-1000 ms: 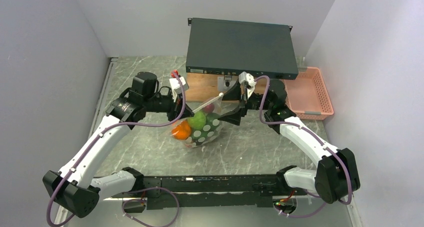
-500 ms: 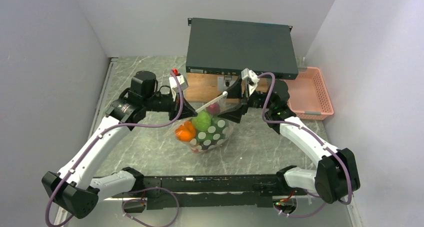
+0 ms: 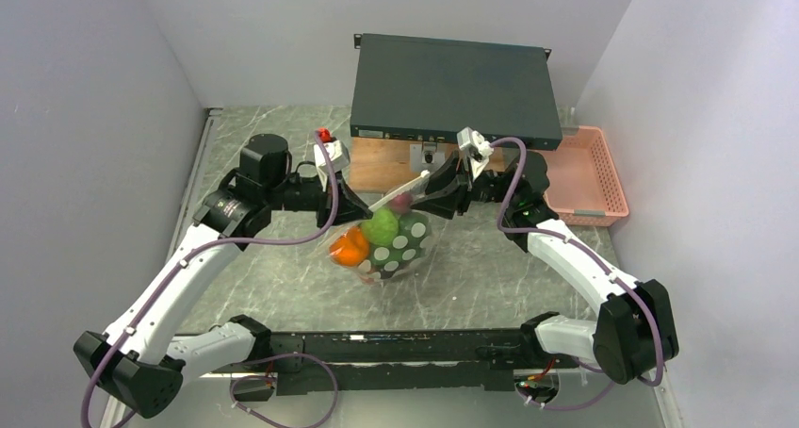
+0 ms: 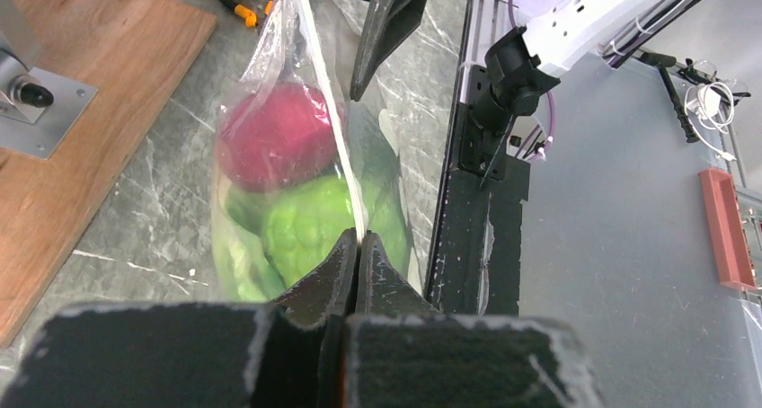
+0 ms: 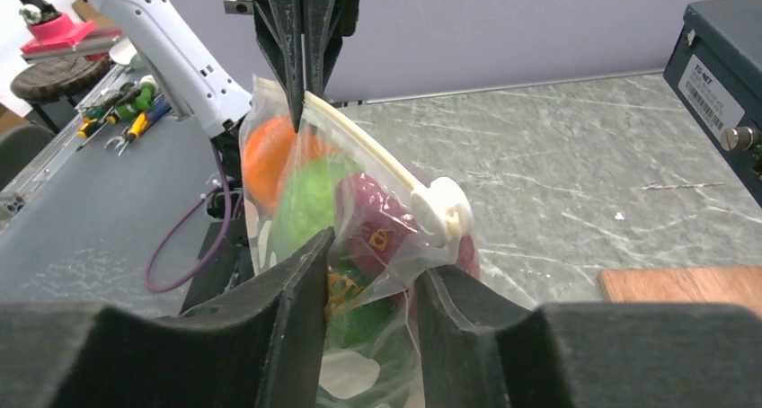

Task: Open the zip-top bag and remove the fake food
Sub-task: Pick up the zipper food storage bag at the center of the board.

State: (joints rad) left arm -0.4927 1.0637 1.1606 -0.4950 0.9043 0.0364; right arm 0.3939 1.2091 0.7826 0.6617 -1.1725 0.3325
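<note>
- Zip-top bag, fake food inside, is held up at mid-worktop.
- Left gripper jaws are clamped on zip edge; right gripper jaws are set astride the slider end, grip undetermined.
- Film is judged soft, slippery; the stiffer zip edge is preferred.

Robotics lab test cell. Grounds: two white cabled robot arms bolted to black rail at edge of marble-pattern table opposite dark rack-mount chassis. Chassis stands on wood board. Plain grey partition walls behind and either side of chassis. Pink basket just right of chassis. Hand tools on bench beyond rail, far side from chassis. Red tray on same bench.
</note>
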